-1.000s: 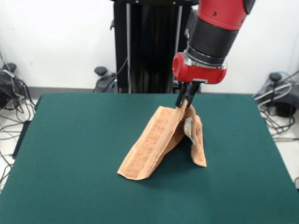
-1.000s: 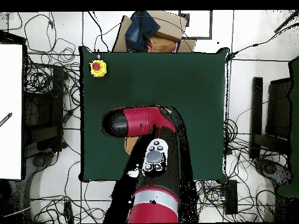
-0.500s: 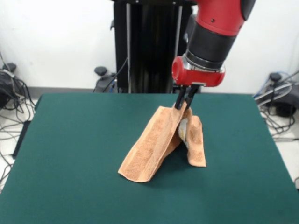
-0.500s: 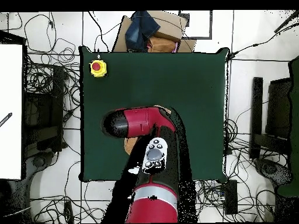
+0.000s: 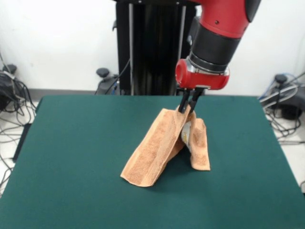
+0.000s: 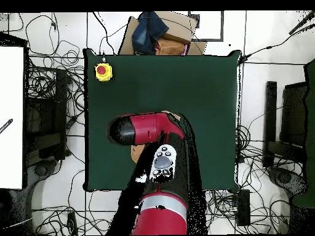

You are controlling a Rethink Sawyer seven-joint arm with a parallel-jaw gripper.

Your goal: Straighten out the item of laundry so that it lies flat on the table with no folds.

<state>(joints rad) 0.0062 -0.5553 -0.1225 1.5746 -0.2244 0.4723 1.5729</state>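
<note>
The orange-tan terry towel [image 5: 159,148] hangs pinched at its peak in the claw [image 5: 188,108], draped like a tent. One long folded flap slopes down from the claw to the dark green worktop [image 5: 71,167]; a shorter flap drops almost straight below the claw, its lower edge touching the worktop.

Wall: plain white, behind a black upright column [image 5: 155,47].
Floor: pale tiles with dark seams, strewn with tangled black cables [image 6: 46,178].
Beyond one table end: a cardboard box [image 6: 161,34] with dark blue cloth [image 6: 149,26] on it.
One side: a white panel [image 6: 11,117].
Other side: black equipment [image 6: 288,123].
Light: even.
</note>
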